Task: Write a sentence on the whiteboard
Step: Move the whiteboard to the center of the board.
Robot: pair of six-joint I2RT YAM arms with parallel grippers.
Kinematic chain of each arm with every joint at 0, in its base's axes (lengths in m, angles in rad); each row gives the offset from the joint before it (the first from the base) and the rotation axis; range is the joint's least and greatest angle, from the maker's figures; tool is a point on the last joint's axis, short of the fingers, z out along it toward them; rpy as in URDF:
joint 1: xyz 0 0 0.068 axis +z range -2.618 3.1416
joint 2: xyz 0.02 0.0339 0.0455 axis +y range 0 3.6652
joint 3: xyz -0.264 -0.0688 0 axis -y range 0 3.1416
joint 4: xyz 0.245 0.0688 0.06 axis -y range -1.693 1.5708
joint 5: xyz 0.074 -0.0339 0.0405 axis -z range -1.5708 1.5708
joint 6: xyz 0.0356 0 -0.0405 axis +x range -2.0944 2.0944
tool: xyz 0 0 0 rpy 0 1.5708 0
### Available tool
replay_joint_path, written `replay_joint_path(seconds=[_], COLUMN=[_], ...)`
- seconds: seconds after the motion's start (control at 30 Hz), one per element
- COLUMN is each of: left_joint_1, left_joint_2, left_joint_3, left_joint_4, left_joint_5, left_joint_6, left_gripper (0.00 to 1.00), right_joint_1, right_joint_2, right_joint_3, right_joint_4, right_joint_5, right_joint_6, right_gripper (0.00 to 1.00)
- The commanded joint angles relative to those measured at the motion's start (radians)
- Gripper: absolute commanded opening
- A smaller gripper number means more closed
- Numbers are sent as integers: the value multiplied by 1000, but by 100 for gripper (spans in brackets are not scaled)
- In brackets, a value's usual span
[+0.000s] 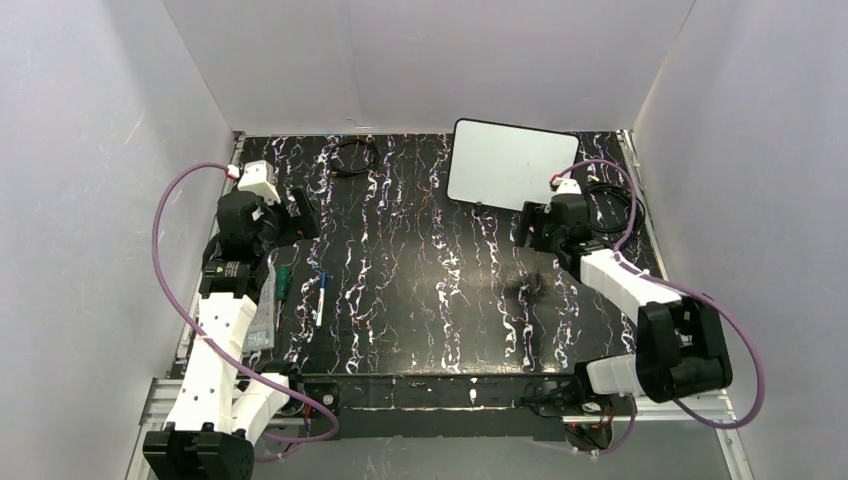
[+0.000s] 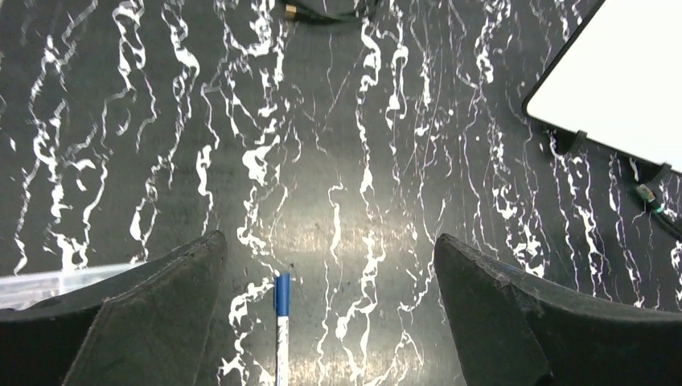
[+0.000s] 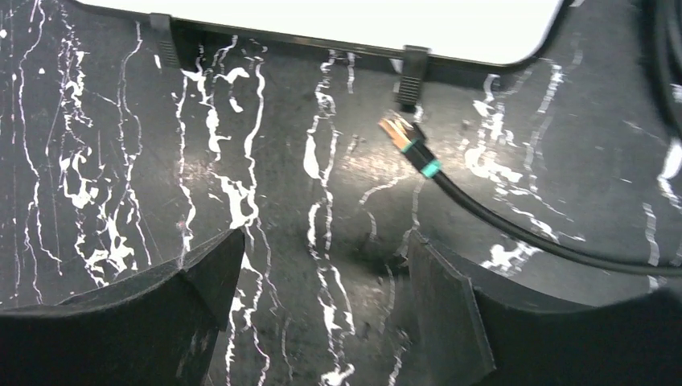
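Observation:
The whiteboard lies flat at the back right of the table, and its face is blank; no blue sentence shows on it. Its corner shows in the left wrist view, and its near edge with black clips in the right wrist view. A white marker with a blue cap lies on the table at front left; it also shows in the left wrist view. My left gripper is open and empty above the table, beyond the marker. My right gripper is open and empty just in front of the board's near edge.
A black cable with a metal plug lies right of my right gripper, its coil by the board. Another cable loop lies at the back. A green-handled tool and a clear flat pack lie left of the marker.

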Motion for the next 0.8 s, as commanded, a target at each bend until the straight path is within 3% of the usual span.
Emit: replay_joint_path(seconds=[0.0,0.2,0.77], left_joint_1=[-3,-2,-2], left_joint_2=[-17,-28,-23], left_joint_3=[-30,-34,-31], left_joint_4=[37,30,28], left_joint_5=[48,-10,-1], left_joint_6=[-16,-9,-7], left_gripper=[99,99,99], right_joint_1=[35,36,35], right_joint_2=[81,213,390], right_joint_3=[50,116,205], right_joint_4=[167,211,223], right_joint_5=[64,132,296], right_joint_6=[23,5,-32], right_gripper=[79,61,54])
